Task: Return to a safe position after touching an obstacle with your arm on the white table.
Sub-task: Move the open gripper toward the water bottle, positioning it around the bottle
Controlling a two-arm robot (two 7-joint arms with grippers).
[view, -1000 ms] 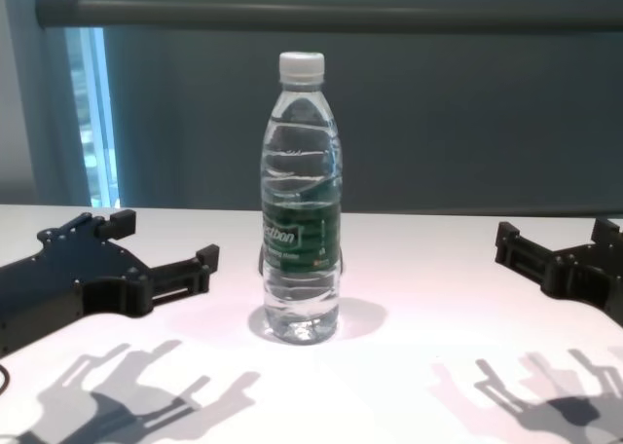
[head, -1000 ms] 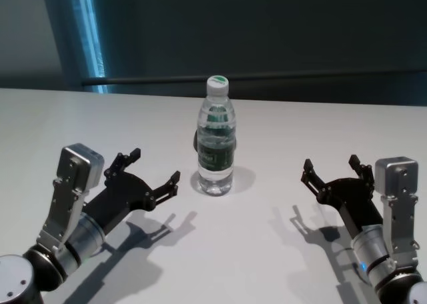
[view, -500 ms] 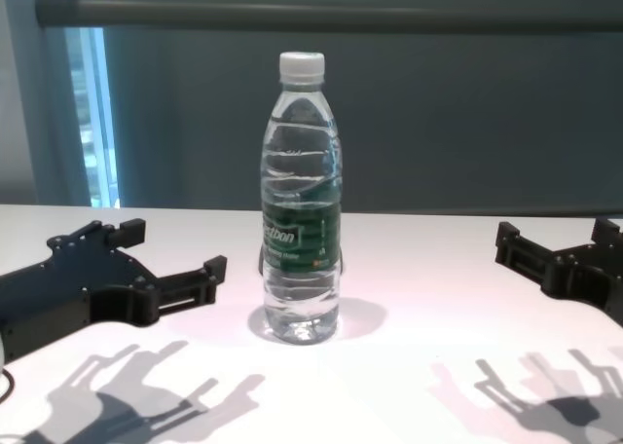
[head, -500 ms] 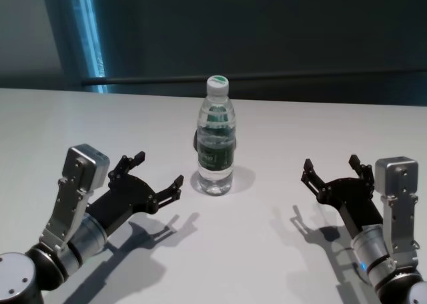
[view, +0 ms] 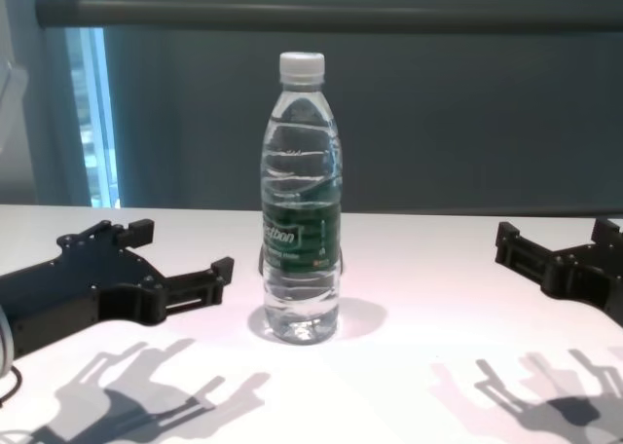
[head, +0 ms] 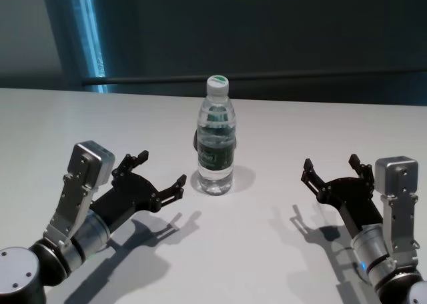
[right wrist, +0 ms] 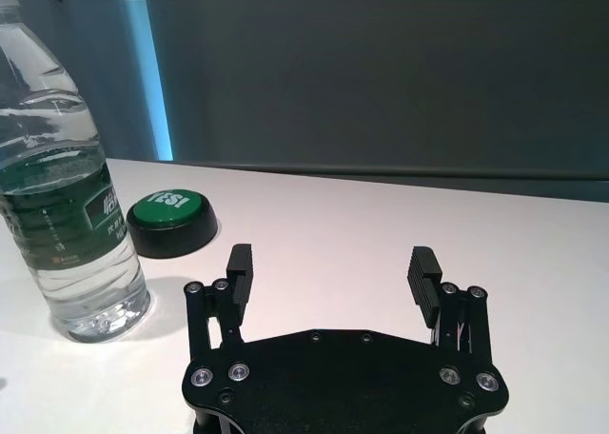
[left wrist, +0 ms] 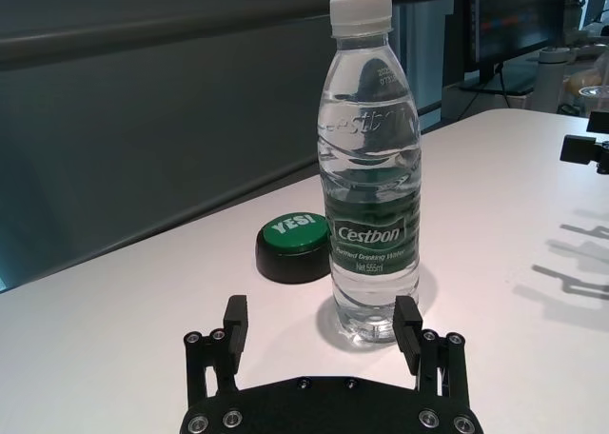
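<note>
The obstacle, a clear water bottle (head: 216,144) with a white cap and a dark green label, stands upright in the middle of the white table (head: 253,264). It also shows in the chest view (view: 301,220). My left gripper (head: 162,169) is open and empty, low over the table just left of the bottle, with a small gap between them. In the left wrist view, the bottle (left wrist: 371,196) stands just beyond the right-hand fingertip (left wrist: 406,315). My right gripper (head: 329,164) is open and empty, well to the right of the bottle.
A green button marked "YES!" on a black base (left wrist: 297,246) sits on the table just behind the bottle, and it also shows in the right wrist view (right wrist: 171,220). A dark wall with a rail runs behind the table's far edge.
My left gripper has moved to the right, closer to the bottle. The bottle and my right arm have not moved.
</note>
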